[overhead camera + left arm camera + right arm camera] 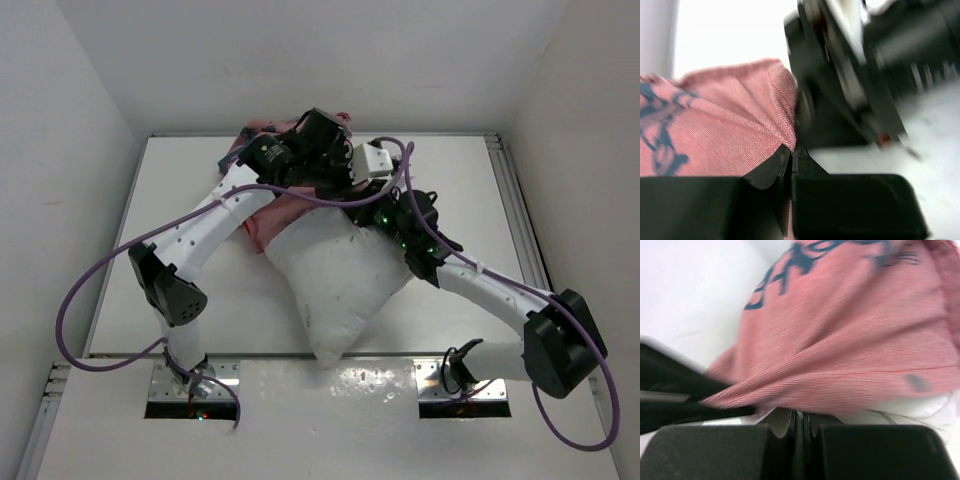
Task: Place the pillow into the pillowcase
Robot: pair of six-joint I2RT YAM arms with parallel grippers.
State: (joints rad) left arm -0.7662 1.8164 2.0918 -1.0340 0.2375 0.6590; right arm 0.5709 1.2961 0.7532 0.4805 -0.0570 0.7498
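The white pillow (345,285) lies in the middle of the table, one corner reaching toward the near edge. The pink pillowcase (268,218) is bunched at the pillow's far left end and runs under both arms. My left gripper (335,165) is shut on the pillowcase hem (785,125), with a strip of cloth showing between its fingers (765,170). My right gripper (358,188) sits right beside it, its jaws shut at the edge of the pillowcase (850,350), which is stretched over a bit of white pillow (920,407). The pillowcase shows its pale side with dark blue marks (790,265).
The white table (460,180) is boxed in by white walls on the left, right and back. The two wrists crowd together at the far middle; the right arm's gripper (865,75) fills the upper right of the left wrist view. Purple cables (95,290) loop off both arms.
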